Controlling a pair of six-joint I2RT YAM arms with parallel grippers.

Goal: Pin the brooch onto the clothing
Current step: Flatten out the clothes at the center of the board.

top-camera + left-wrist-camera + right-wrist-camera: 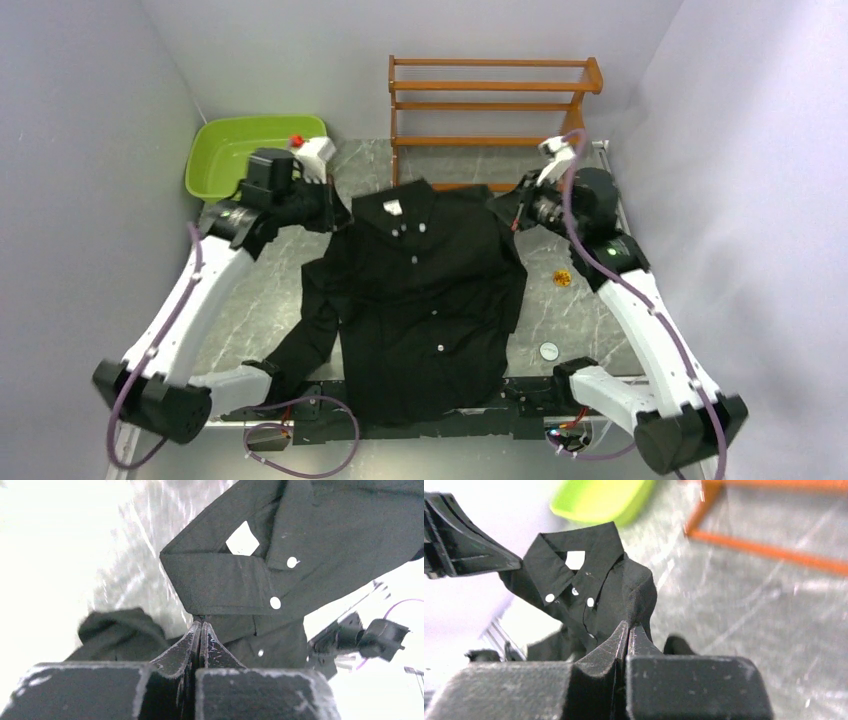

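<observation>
The clothing, a black collared shirt with white buttons and a white neck label, is held up by its shoulders, face up, over the table's middle. My left gripper is at the shirt's left shoulder, and its fingertips are pressed together on the cloth just below the collar. Over at the other shoulder, my right gripper is shut too, pinching a raised fold of the fabric at its tips. The brooch, a small orange disc, lies on the table to the right of the shirt, beside the right arm.
A green basin stands at the back left and an orange wooden rack at the back centre. A small white round disc lies near the right arm's base. Grey walls close in both sides.
</observation>
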